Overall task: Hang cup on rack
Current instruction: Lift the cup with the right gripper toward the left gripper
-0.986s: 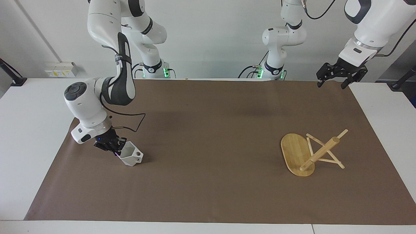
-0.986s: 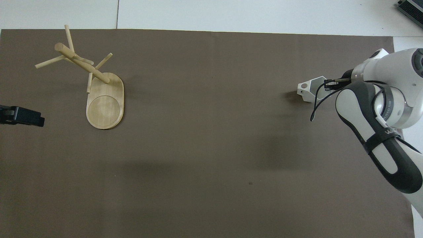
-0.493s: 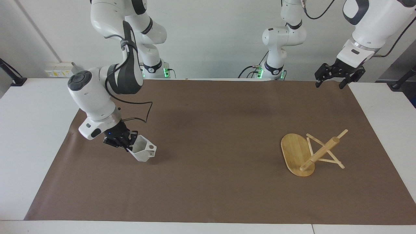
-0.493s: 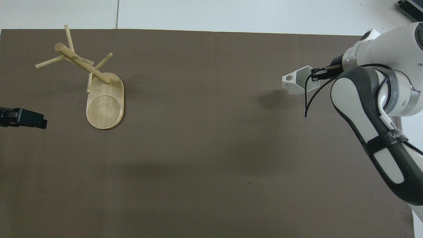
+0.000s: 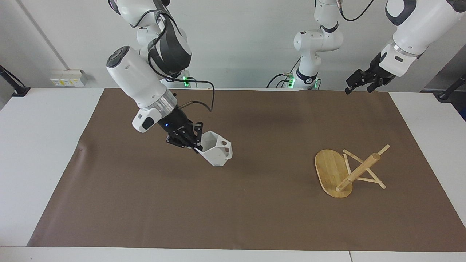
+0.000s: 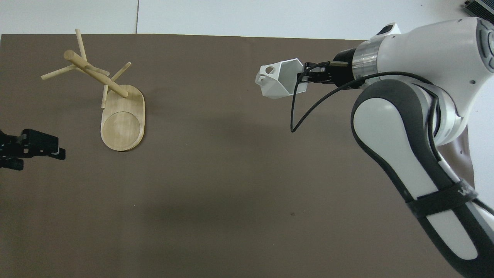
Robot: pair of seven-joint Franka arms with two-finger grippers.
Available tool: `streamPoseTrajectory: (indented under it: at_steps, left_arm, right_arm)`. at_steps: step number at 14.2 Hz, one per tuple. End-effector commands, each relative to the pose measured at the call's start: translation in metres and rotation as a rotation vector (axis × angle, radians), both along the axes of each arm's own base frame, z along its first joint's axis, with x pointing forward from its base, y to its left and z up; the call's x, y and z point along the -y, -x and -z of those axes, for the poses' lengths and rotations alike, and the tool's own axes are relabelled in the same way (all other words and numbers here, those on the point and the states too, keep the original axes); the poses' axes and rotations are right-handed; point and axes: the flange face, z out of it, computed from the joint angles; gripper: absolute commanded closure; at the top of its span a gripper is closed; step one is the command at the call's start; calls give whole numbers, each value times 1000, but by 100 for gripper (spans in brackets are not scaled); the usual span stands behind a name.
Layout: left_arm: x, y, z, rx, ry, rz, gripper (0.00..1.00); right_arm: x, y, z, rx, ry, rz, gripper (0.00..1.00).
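The dark brown mat [image 5: 255,218] that covers the white table [image 5: 32,145] is the landmark here. Over its middle, toward the right arm's end, the right gripper [image 5: 193,145] hangs in the air with its fingers clamped on the rim wall of the small matte white faceted cup [image 5: 215,153], pinching one side only. The cup is tipped, mouth turned up and back toward the gripper, its blocky handle with the round hole [image 6: 269,70] pointing toward the left arm's end of the mat. The light bamboo mug rack [image 5: 346,171], with its flat oval base, thick post and thin peg sticks, stands on the mat toward the left arm's end, well apart from the cup. The left gripper [image 5: 360,83] waits with its fingers apart, above the mat's edge at its own end, holding nothing.

The main risks, as I judge them:
- The grip is on a thin wall at one side, so the cup could swivel or slip between the fingers during the carry, and the handle hole would no longer line up with a peg
- The pegs are thin and slanted; a slightly off approach could strike a stick and push or topple the rack
- Released before the handle is fully over a peg, the cup would drop onto the mat
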Motion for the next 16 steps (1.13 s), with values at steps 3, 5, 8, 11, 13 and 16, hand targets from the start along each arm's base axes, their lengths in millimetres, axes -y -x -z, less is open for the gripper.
streamPoseTrajectory:
  at_steps: [3,5,8,11,13,16]
  left_arm:
    - [-13,17,2,-78,94,-343,0]
    - [-6,26,11,-162,135,-556,0]
    - [5,31,25,-243,259,-883,0]
    - [-1,22,19,-322,372,-1128,0]
    - [-14,15,15,-346,448,-1257,0]
    - [-27,7,19,-405,549,-1379,0]
  right_arm:
    - [-104,43,-33,-53,-228,24,100]
    - [-138,63,-51,-72,-346,20,100]
    - [-174,89,-72,-94,-451,36,100]
    - [-195,105,-79,-94,-504,26,100]
    - [-200,110,-78,-100,-504,15,100]
    - [-206,116,-73,-96,-487,-9,100]
